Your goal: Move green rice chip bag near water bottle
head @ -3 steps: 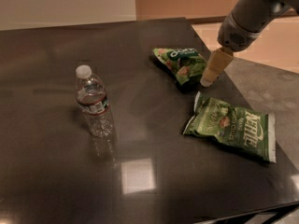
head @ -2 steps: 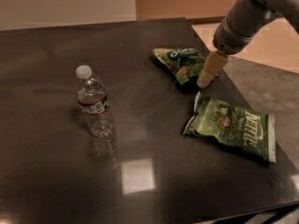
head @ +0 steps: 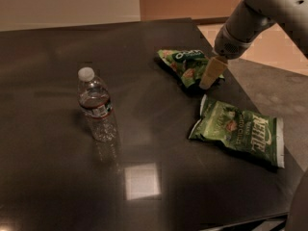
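Toward the far right of the dark, glossy tabletop (head: 53, 177), the small, crinkled green rice chip bag (head: 184, 64), bright green with a dark green band of white lettering and reddish-orange chip pictures, is lying flat. Its narrower end is pointing left and back, and its wider end is facing the table's right edge. Right at that wider end the tan-tipped gripper (head: 208, 81) is reaching down at a slant, its tip overlapping the bag's right corner. Whether it is actually pressing on the bag is unclear, and I cannot tell from this angle how wide it is set, since only one tan piece is showing. Above it, the pale grey robot arm (head: 255, 13) is coming in from the upper right corner. Just in front of the small bag, and apart from it, a larger, paler green snack bag with big white lettering and a white edge (head: 239, 132) is lying flat near the right edge of the table. Well apart from both bags, on the left half of the table, the small clear plastic water bottle (head: 97, 106) with a white cap and a narrow red-and-white label band is standing upright. A square patch of reflected light (head: 142, 181) is shining on the tabletop in front of the bottle, towards the near edge.
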Robot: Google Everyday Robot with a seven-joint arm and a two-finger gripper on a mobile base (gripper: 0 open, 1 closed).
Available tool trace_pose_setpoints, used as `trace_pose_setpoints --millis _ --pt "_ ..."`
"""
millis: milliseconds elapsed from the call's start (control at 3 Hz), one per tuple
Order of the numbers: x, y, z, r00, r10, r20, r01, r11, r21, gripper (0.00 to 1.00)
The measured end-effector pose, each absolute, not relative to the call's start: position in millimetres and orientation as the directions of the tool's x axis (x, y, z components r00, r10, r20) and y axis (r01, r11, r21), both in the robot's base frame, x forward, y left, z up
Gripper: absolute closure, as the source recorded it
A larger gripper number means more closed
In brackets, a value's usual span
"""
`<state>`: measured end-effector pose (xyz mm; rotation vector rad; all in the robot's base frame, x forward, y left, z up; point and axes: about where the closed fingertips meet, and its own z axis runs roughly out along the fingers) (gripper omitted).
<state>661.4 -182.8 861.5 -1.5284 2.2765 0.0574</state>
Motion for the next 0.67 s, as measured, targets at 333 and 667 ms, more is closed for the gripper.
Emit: trace_pose_setpoints --millis 333,667 --pt "664.5 -179.7 859.2 -0.322 -0.881 -0.347 -0.896 0.402 -0.187 0.39" --pt "663.0 -173.3 862.3 -0.314 -0.880 -0.357 -0.897 0.398 -0.191 0.64"
